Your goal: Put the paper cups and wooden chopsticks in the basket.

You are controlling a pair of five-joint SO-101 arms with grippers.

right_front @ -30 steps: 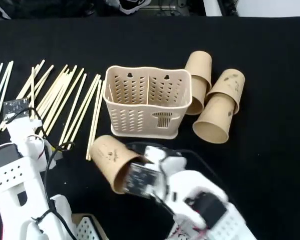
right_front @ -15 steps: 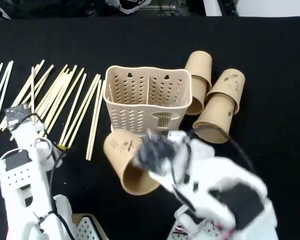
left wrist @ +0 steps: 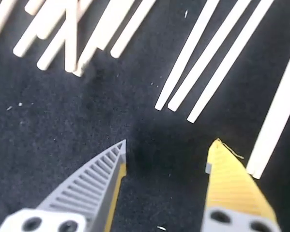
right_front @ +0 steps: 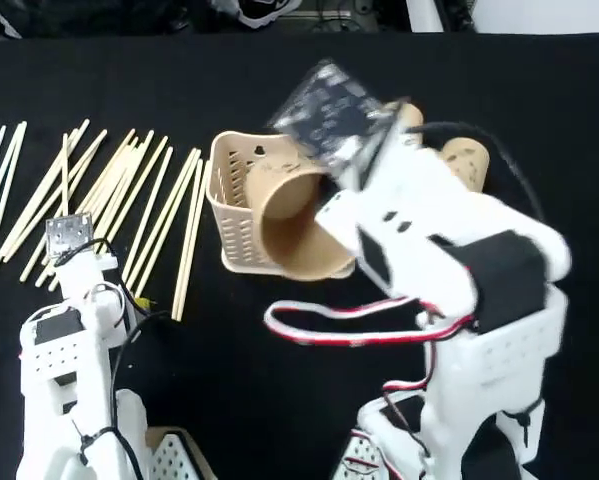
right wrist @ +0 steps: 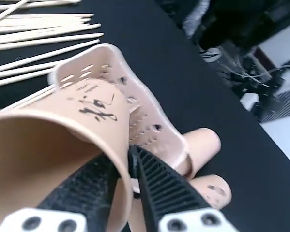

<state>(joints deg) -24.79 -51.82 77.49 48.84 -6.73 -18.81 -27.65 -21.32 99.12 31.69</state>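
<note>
My right gripper is shut on the rim of a brown paper cup, one finger inside and one outside. In the high view this cup hangs tilted, its mouth facing the front, over the front of the beige perforated basket. More paper cups lie right of the basket, partly hidden by the arm. Several wooden chopsticks lie spread on the black table to the left. My left gripper is open just above the cloth, at the near ends of chopsticks, holding nothing.
The black table stretches to the far and right sides. Both white arm bases stand at the front edge. In the right wrist view the basket sits behind the held cup, with two lying cups beyond it.
The right arm lifted the cup from the table in front of the basket up and over the basket. The left arm edged right and forward, toward the chopsticks.
</note>
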